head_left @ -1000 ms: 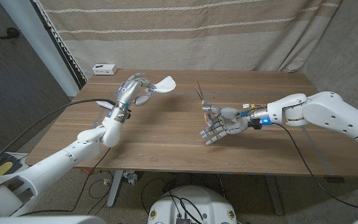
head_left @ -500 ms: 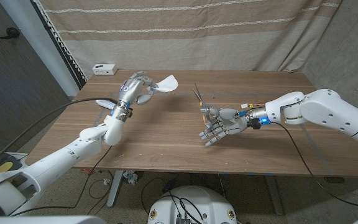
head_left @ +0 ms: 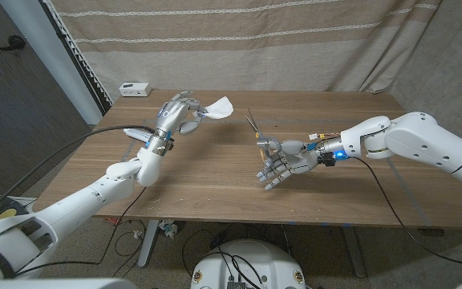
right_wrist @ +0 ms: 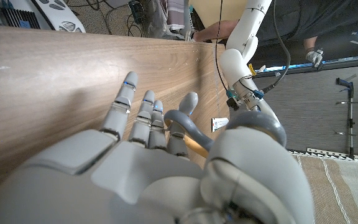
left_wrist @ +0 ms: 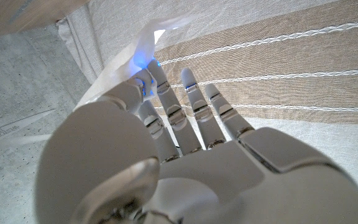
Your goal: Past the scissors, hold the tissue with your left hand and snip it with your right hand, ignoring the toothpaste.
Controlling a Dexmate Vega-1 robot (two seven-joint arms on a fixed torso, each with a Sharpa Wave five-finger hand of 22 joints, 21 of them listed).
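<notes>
The left hand (head_left: 176,115) is raised above the far left part of the wooden table (head_left: 215,181), pinching the white tissue (head_left: 217,107) between thumb and fingertips; the sheet fans out to the right of the hand, hanging free in the air. In the left wrist view the tissue (left_wrist: 143,46) stands up past the fingertips (left_wrist: 145,79), against the striped curtain (left_wrist: 278,56).

The right hand (head_left: 283,163) holds the scissors (head_left: 257,128), a grey handle loop (right_wrist: 180,122) hooked over one finger while the other fingers reach out loosely over the wood. The blades point up and away toward the far edge, tips lifted off the table. Whether the blades are parted I cannot tell.

Between the tissue's free edge and the scissor tips lies a gap of bare air. The middle and near parts of the table around both hands are open wood, and so is the right end under the right arm. A small white box (head_left: 135,88) sits at the far left corner, near the curtain and well behind the left hand.
</notes>
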